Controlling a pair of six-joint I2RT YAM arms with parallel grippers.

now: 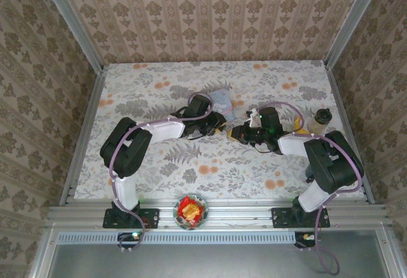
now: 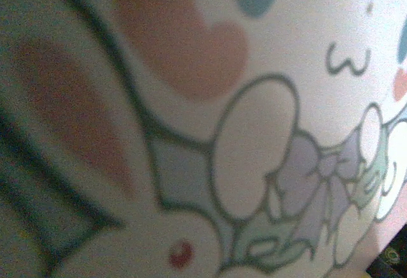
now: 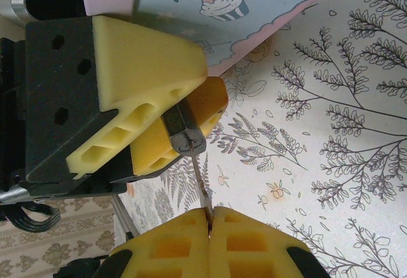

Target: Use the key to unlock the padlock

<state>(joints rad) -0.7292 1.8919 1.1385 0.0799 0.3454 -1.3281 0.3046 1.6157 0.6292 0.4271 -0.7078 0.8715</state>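
In the right wrist view the padlock (image 3: 184,132), a small dark body with its keyhole face turned toward me, sits clamped between the left gripper's yellow fingers (image 3: 146,68). My right gripper (image 3: 210,217) is shut on the key (image 3: 200,186), a thin metal sliver whose tip touches the keyhole. From above, the left gripper (image 1: 219,124) and right gripper (image 1: 234,132) meet nose to nose at the table's middle. The pale blue cartoon tin (image 1: 221,98) lies just behind them; its print (image 2: 254,132) shows close up and blurred in the left wrist view.
A small bottle (image 1: 320,120) stands at the right, near the right arm. A round dish (image 1: 190,211) with red and yellow contents sits on the front rail. Patterned walls close the table on three sides. The tin's edge (image 3: 235,4) lies behind the padlock.
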